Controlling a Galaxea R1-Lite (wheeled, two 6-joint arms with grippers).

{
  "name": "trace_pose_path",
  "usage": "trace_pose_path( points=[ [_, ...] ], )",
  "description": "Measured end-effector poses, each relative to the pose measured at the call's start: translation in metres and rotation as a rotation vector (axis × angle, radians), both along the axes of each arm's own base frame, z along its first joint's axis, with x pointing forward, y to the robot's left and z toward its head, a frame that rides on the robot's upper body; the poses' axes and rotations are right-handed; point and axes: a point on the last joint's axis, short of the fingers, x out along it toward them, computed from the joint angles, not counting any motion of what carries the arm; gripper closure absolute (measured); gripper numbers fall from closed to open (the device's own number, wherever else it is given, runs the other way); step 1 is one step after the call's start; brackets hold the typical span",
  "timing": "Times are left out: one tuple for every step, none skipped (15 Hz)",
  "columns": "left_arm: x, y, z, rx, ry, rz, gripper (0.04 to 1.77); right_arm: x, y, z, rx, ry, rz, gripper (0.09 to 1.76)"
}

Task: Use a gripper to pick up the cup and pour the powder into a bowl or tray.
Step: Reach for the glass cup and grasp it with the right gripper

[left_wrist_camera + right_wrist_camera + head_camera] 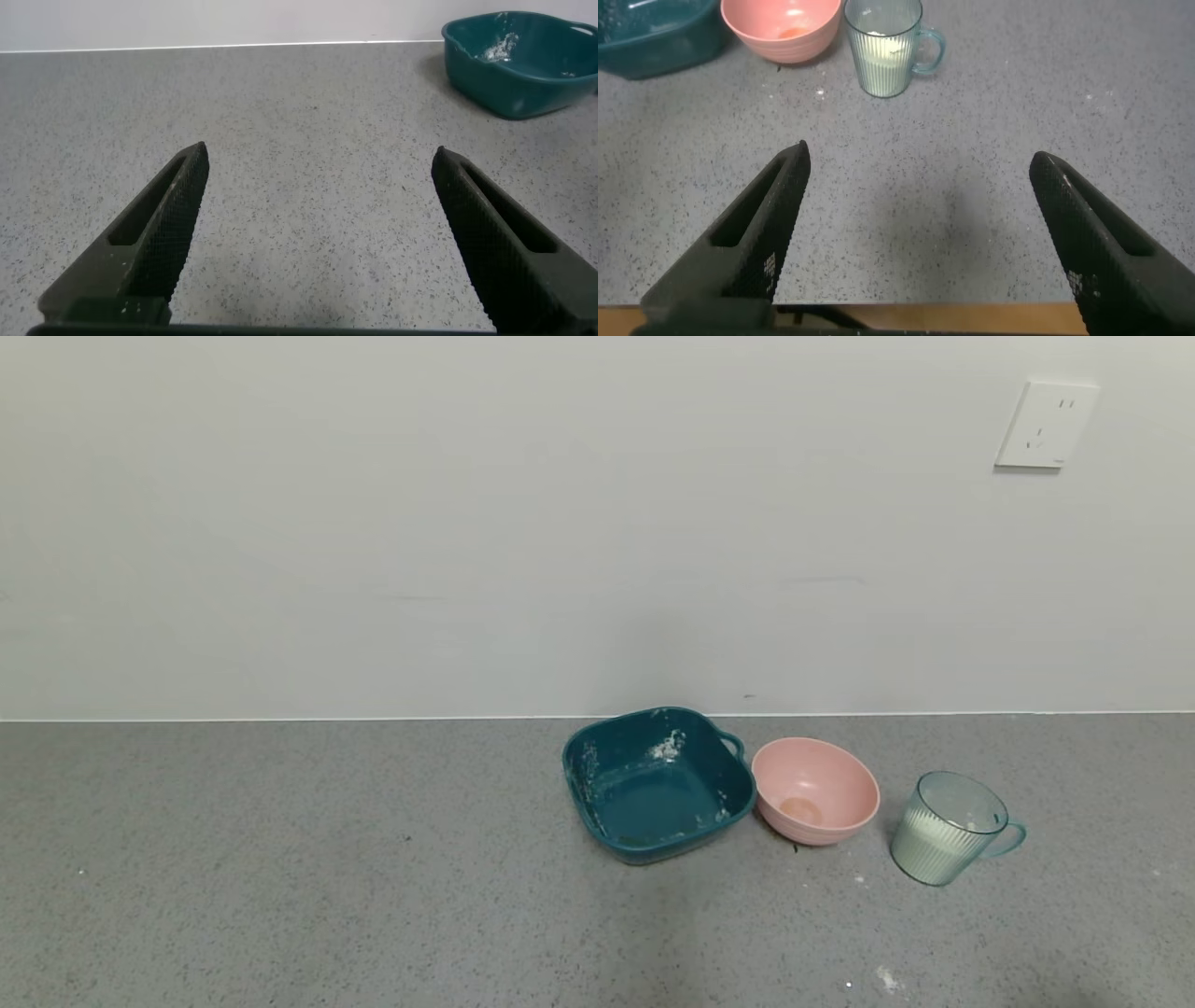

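Observation:
The pale blue-green ribbed cup [950, 829] stands upright at the right of the grey counter, handle to the right, with white powder [934, 845] inside. It also shows in the right wrist view [882, 47], powder [882, 49] visible through its wall. The pink bowl [814, 790] stands just left of it and holds only a faint orange smear; it shows in the right wrist view too [781, 26]. My right gripper [917, 163] is open and empty, over bare counter near the front edge, well short of the cup. My left gripper [320, 159] is open and empty over bare counter. Neither gripper shows in the head view.
A square dark teal dish [657, 782] with white smears stands touching the pink bowl's left side; it shows in the left wrist view [519, 61] and right wrist view [645, 42]. A wall with a socket [1046, 425] rises behind. Small white specks [885, 976] lie on the counter.

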Motion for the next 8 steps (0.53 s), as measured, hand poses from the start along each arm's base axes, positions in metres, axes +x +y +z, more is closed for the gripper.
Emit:
trace_pose_path(
  points=[
    [0.000, 0.000, 0.000, 0.000, 0.000, 0.000, 0.09, 0.009, 0.000, 0.005, 0.002, 0.030, -0.001, 0.14],
    [0.000, 0.000, 0.000, 0.000, -0.001, 0.000, 0.09, 0.018, 0.000, 0.009, 0.009, 0.056, -0.002, 0.14],
    [0.000, 0.000, 0.000, 0.000, 0.000, 0.000, 0.09, 0.028, 0.000, 0.013, 0.021, 0.081, -0.006, 0.14],
    [0.000, 0.000, 0.000, 0.000, 0.000, 0.000, 0.09, 0.038, 0.000, 0.014, 0.031, 0.105, -0.009, 0.14],
    [0.000, 0.000, 0.000, 0.000, 0.000, 0.000, 0.09, 0.050, 0.000, 0.016, 0.039, 0.122, -0.012, 0.14],
    [0.000, 0.000, 0.000, 0.000, 0.000, 0.000, 0.09, 0.061, 0.000, 0.015, 0.044, 0.145, -0.014, 0.14],
    [0.000, 0.000, 0.000, 0.001, 0.000, 0.000, 0.09, 0.071, -0.001, 0.014, 0.046, 0.159, -0.015, 0.14],
    [0.000, 0.000, 0.000, 0.001, 0.000, 0.000, 0.09, 0.082, -0.001, 0.011, 0.048, 0.180, -0.016, 0.14]
  ],
)
